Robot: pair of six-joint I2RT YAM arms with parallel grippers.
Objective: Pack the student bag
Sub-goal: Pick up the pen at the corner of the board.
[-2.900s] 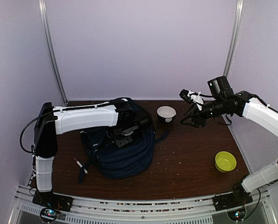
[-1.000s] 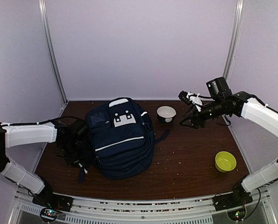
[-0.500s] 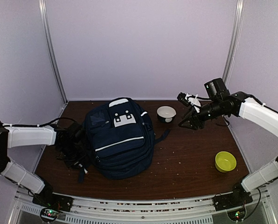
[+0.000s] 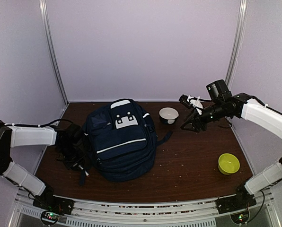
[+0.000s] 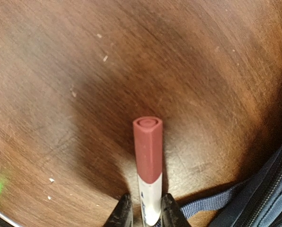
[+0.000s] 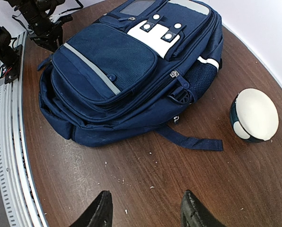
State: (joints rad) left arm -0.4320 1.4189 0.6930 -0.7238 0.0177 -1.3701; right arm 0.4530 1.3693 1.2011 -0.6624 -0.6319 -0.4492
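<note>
The student bag (image 4: 122, 142) is a large navy backpack with a white diagonal stripe, lying flat at the table's left middle and also filling the upper left of the right wrist view (image 6: 112, 80). A marker (image 5: 148, 161) with a red cap and white barrel lies on the wood beside the bag's left edge. My left gripper (image 5: 143, 208) is low there (image 4: 74, 153), its two fingers closing around the barrel from both sides. My right gripper (image 4: 187, 125) hovers right of the bag, open (image 6: 148, 203) with only bare table between its fingers.
An open dark bowl with a white inside sits just right of the bag's top, also in the right wrist view (image 6: 254, 116). A yellow-green bowl (image 4: 228, 163) stands at the front right. A loose bag strap (image 6: 193, 142) trails across the wood; another strap (image 5: 212, 203) lies by the marker.
My left arm has come off the bag and down to its left side, and its fingers have narrowed around the marker. My right gripper has barely moved, still open.
</note>
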